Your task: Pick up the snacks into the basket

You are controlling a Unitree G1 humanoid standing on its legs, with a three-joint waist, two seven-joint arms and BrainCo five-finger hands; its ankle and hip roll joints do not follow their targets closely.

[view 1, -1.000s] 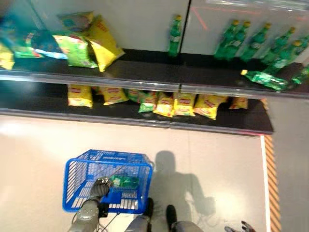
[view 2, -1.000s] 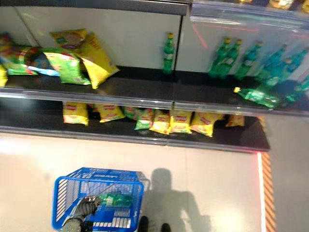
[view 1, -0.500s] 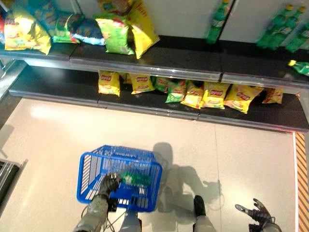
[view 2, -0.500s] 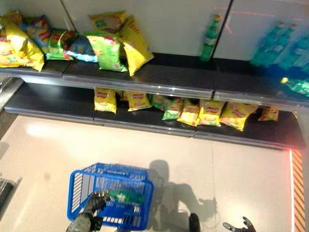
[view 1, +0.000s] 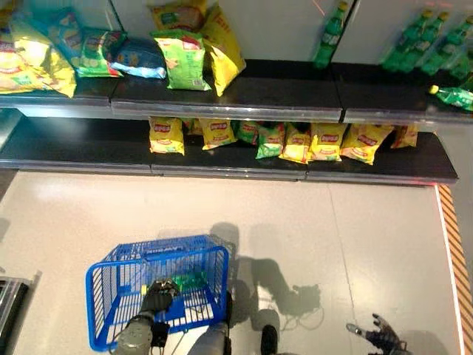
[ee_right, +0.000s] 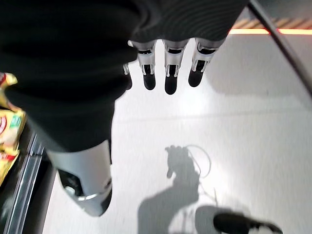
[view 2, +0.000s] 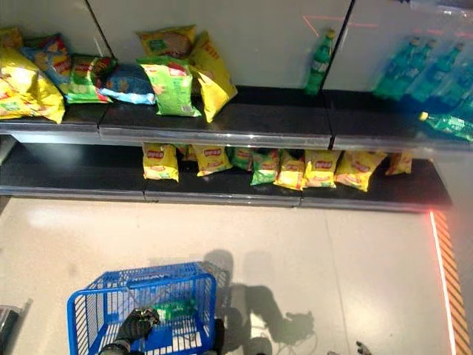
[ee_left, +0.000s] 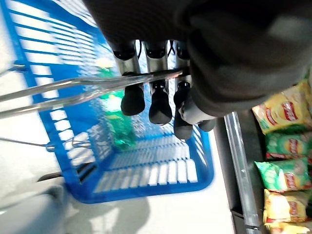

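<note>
Snack bags [view 1: 310, 142] line the lower shelf [view 1: 222, 159] well beyond the blue basket [view 1: 103, 296], whose wire handle [ee_left: 73, 87] the left hand [view 1: 157, 296] grips with curled fingers, while the right hand [view 1: 380, 334] hangs released over the floor [view 1: 355, 237].

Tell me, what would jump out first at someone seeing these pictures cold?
Probably the blue basket low on the pale floor, carried by its metal handle in the robot's left hand, with a green bottle lying inside. Beyond it run two dark shelves: yellow and green snack bags line the lower one, bigger bags and green bottles the upper. The right hand hangs open near the floor.
</note>
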